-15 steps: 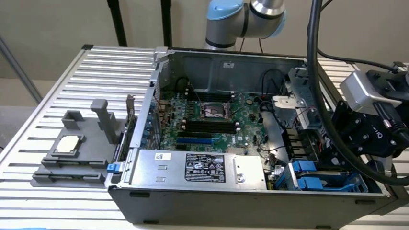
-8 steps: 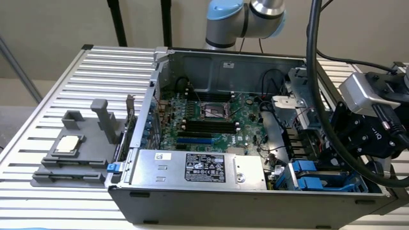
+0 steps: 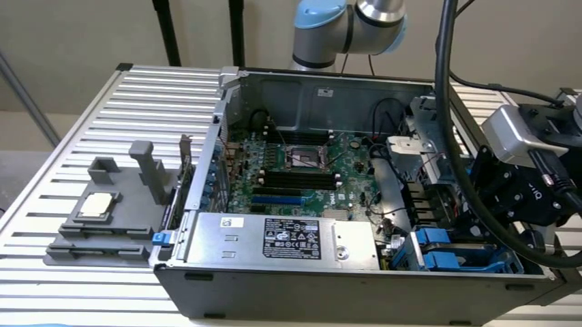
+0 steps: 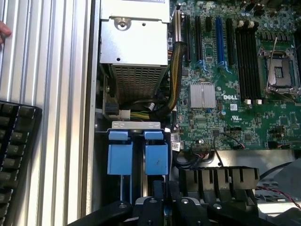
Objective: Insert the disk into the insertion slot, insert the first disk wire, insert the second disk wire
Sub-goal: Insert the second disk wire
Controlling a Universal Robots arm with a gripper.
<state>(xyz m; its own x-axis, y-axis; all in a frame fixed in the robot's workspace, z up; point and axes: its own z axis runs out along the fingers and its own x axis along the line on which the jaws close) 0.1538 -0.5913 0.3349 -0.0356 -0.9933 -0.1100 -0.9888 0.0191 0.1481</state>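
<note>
Above insertion slot [image 4: 137,157], shut jaws, touching

i sit over a ribbed metal table [image 3: 82,136] of pale slats under flat, even light. a beige wall [image 3: 73,34] rises behind at twelve o'clock, with dark poles [image 3: 166,30] standing against it.

The white word "DELL" is showing on the green motherboard [image 4: 235,80], just beside its silver heatsink [image 4: 202,96]. The black label [image 3: 293,246] on the silver power-supply box [image 3: 272,242] is carrying white print (too small to read; likewise its corner sticker).
</note>
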